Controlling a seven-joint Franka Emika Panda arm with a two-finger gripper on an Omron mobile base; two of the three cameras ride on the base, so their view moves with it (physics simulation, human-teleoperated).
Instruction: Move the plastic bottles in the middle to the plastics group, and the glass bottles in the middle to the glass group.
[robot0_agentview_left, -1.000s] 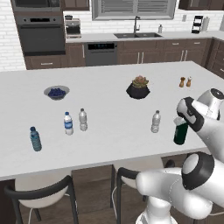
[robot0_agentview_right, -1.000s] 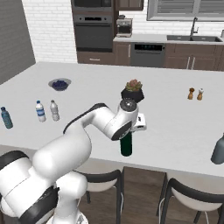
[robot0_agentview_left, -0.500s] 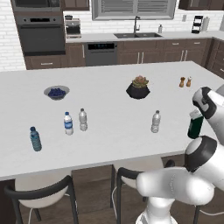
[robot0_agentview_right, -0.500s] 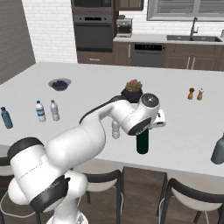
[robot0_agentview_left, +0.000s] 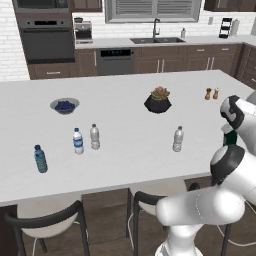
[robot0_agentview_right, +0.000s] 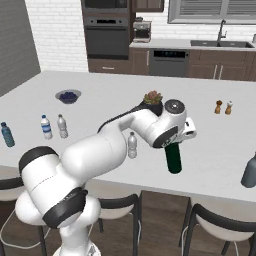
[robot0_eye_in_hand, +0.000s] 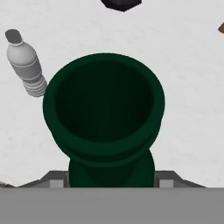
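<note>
gripper (robot0_agentview_right: 176, 142) holds green bottle (robot0_agentview_right: 174, 159) upright.

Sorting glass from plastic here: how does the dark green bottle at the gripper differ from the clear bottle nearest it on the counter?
The green bottle is dark and opaque; the clear bottle is greyish and see-through. The green bottle is taller and wider than the clear bottle. The green bottle's mouth is open, seen from the hand view, while the clear bottle has a dark grey cap. The gripper holds the green bottle; the clear bottle stands free on the counter. Both are upright.
</note>
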